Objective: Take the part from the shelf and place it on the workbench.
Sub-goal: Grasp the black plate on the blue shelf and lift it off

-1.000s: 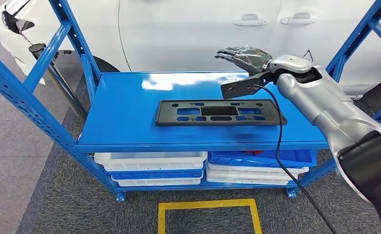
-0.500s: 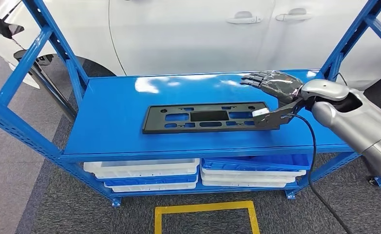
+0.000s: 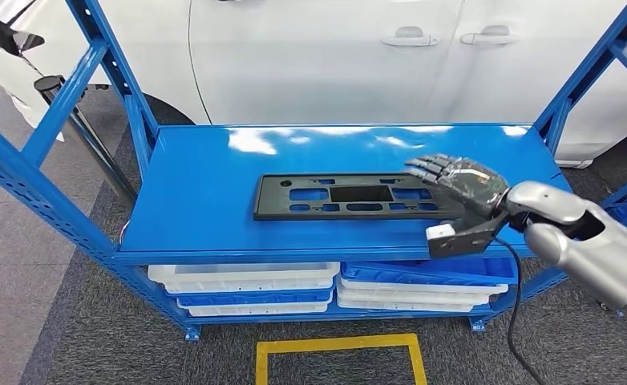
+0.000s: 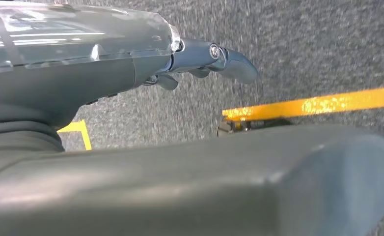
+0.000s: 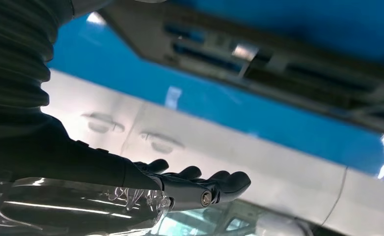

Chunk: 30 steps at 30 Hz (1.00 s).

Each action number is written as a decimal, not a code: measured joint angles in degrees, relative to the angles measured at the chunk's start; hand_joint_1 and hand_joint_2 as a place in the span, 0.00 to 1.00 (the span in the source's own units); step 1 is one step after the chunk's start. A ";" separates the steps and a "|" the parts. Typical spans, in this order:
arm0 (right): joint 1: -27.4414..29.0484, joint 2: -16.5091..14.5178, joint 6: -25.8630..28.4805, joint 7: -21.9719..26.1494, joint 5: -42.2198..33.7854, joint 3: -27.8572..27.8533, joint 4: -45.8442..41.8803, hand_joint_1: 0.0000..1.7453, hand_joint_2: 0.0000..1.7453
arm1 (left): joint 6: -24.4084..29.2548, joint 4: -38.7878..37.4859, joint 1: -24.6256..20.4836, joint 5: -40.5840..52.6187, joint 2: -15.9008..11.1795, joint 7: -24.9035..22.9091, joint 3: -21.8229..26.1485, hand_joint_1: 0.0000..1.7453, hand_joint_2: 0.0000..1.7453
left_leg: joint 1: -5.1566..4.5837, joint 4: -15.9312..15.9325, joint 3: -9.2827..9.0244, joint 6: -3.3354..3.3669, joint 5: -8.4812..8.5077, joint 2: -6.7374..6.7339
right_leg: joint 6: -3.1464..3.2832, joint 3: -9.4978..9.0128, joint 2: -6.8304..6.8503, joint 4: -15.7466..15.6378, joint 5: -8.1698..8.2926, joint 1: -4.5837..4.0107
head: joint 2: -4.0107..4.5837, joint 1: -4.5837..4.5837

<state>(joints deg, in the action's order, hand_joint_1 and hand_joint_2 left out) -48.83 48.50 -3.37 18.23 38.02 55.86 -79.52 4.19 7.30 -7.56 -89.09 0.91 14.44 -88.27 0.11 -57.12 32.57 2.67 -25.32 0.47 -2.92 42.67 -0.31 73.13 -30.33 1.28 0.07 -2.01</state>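
Reaching over the shelf (image 3: pixel 198 208), the right hand (image 3: pixel 459 183) has its fingers spread and holds nothing. It hangs above the right end of the black part (image 3: pixel 350 196), which lies flat near the shelf's front edge

R arm: silver, reaching fwd, wrist bent. Right robot hand (image 3: pixel 459 181): fingers (image 5: pixel 214 184) extended, apart, holding nothing. Left robot hand (image 4: pixel 131 54): hanging, fingers straight, holding nothing.
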 joint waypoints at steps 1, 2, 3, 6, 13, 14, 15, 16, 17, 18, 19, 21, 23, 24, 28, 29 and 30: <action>1.80 -0.10 0.68 -0.14 0.89 -0.74 -0.49 0.00 1.00 | 0.03 0.00 0.03 0.00 0.10 0.01 0.01 0.00 0.00 | 0.00 -0.12 -0.01 -0.10 -0.12 0.02 | -0.04 -1.22 0.03 -2.46 1.61 0.10 | 0.00 0.00; 3.27 -0.31 1.31 -0.22 1.86 -1.53 -0.78 0.00 1.00 | 0.05 0.00 0.03 0.00 0.21 0.03 0.02 0.00 0.00 | 0.00 -0.32 -0.01 -0.28 -0.30 0.04 | -0.02 -3.28 0.09 -6.52 3.58 0.19 | 0.00 0.00; 4.45 -0.73 1.99 -0.30 3.00 -2.42 -0.93 0.00 1.00 | 0.11 0.00 -0.01 0.00 0.28 0.08 0.03 0.00 0.00 | -0.09 -0.59 0.07 -0.54 -0.54 0.05 | 0.13 -5.24 0.13 -10.30 4.94 0.12 | 0.00 0.00; 7.91 -2.88 4.01 -0.35 6.79 -4.90 -0.69 0.00 1.00 | 0.36 0.00 -0.15 0.00 0.41 0.22 0.07 0.00 0.00 | -0.33 -1.00 0.18 -1.34 -1.03 0.01 | 1.14 -7.45 0.06 -14.75 5.81 -0.32 | -0.01 0.00; 11.58 -9.15 9.24 0.61 12.20 -7.78 3.47 0.00 1.00 | 0.74 0.00 -0.41 0.01 0.52 0.34 0.08 0.00 0.00 | 0.03 -14.59 6.40 -3.11 -8.00 -0.08 | 3.04 -7.77 0.34 -15.08 5.70 -0.03 | 0.00 0.00; 11.79 -10.19 9.82 0.70 12.65 -7.83 4.48 0.00 1.00 | 0.75 0.00 -0.40 0.01 0.54 0.34 0.08 0.00 0.00 | 0.05 -16.96 7.71 -3.16 -8.48 -0.08 | 3.08 -7.79 0.34 -15.06 5.67 -0.07 | 0.00 0.00; 11.98 -11.23 10.27 0.76 13.03 -7.88 5.50 0.00 1.00 | 0.75 0.00 -0.40 0.01 0.56 0.34 0.08 0.00 0.00 | 0.06 -17.47 8.18 -3.14 -7.93 -0.09 | 3.09 -7.83 0.32 -15.02 5.63 -0.09 | -0.01 0.00; 12.09 -12.07 10.51 0.79 13.26 -7.95 6.33 0.00 1.00 | 0.75 0.00 -0.41 0.01 0.57 0.34 0.08 0.00 0.00 | 0.06 -15.67 7.55 -3.01 -6.34 -0.09 | 3.07 -7.91 0.31 -15.00 5.59 -0.10 | -0.01 0.00; 12.13 -12.74 10.62 0.80 13.39 -8.05 6.99 0.00 1.00 | 0.75 0.00 -0.43 0.00 0.57 0.34 0.08 0.00 0.00 | 0.05 -11.83 5.86 -2.77 -4.08 -0.09 | 2.99 -8.03 0.30 -14.98 5.52 -0.11 | -0.01 0.00; 12.12 -13.28 10.69 0.81 13.45 -8.18 7.52 0.00 1.00 | 0.75 0.00 -0.45 0.00 0.57 0.34 0.08 0.00 0.00 | 0.00 -7.64 3.94 -2.46 -2.22 -0.09 | 2.87 -8.14 0.30 -14.96 5.45 -0.13 | -0.01 0.00; 12.10 -13.70 10.74 0.81 13.46 -8.30 7.96 0.00 1.00 | 0.76 0.00 -0.48 0.00 0.57 0.34 0.08 0.00 0.00 | -0.10 -4.21 2.36 -2.19 -0.95 -0.09 | 2.65 -8.20 0.29 -14.94 5.39 -0.23 | -0.01 0.00; 12.08 -14.37 10.84 0.82 13.48 -8.47 8.71 0.00 1.00 | 0.76 0.00 -0.49 0.01 0.57 0.34 0.08 0.00 0.00 | -0.34 -1.35 1.08 -1.77 -0.37 -0.05 | 2.07 -8.16 0.30 -14.97 5.41 -0.36 | -0.01 0.00; 12.08 -14.79 10.88 0.83 13.49 -8.60 9.19 0.00 1.00 | 0.75 0.00 -0.47 0.02 0.59 0.34 0.08 0.00 0.00 | -0.31 -0.91 0.99 -1.25 -0.07 -0.03 | 1.37 -8.19 0.31 -15.12 5.45 -0.32 | -0.02 0.00; 12.06 -14.94 10.89 0.84 13.50 -8.74 9.37 0.00 1.00 | 0.76 0.00 -0.48 0.02 0.61 0.34 0.08 0.00 0.00 | -0.21 -0.58 0.85 -0.89 0.14 -0.03 | 1.08 -8.08 0.31 -14.73 5.05 -0.26 | -0.02 0.00; 12.06 -15.26 10.95 0.85 13.53 -9.02 10.24 0.00 1.00 | 0.77 0.00 -0.53 0.02 0.66 0.34 0.08 0.00 0.00 | -0.19 0.09 0.58 -0.16 0.54 -0.09 | 0.35 -2.89 0.29 -3.34 -0.98 -0.10 | -0.01 0.00; 12.22 -15.36 10.98 0.87 13.54 -9.00 10.46 0.00 1.00 | 0.77 0.00 -0.49 0.02 0.66 0.34 0.08 0.00 0.00 | -0.26 0.06 0.59 -0.12 0.51 -0.08 | 0.25 -1.42 0.30 -0.30 -1.96 -0.09 | -0.01 0.00; 12.35 -15.49 11.10 0.92 13.58 -8.98 10.70 0.00 1.00 | 0.77 0.00 -0.46 0.02 0.67 0.34 0.08 0.00 0.00 | -0.31 0.00 0.59 -0.09 0.48 -0.06 | 0.21 -0.87 0.30 0.79 -1.81 -0.08 | -0.01 0.00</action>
<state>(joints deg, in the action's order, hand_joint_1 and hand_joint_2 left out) -36.48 33.00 7.73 19.15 51.60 46.88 -68.82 4.96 7.30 -8.02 -89.07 1.58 14.78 -88.19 -0.20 -57.11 33.16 2.58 -24.84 0.41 -2.71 41.80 -0.01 73.93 -32.14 1.20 0.05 -2.01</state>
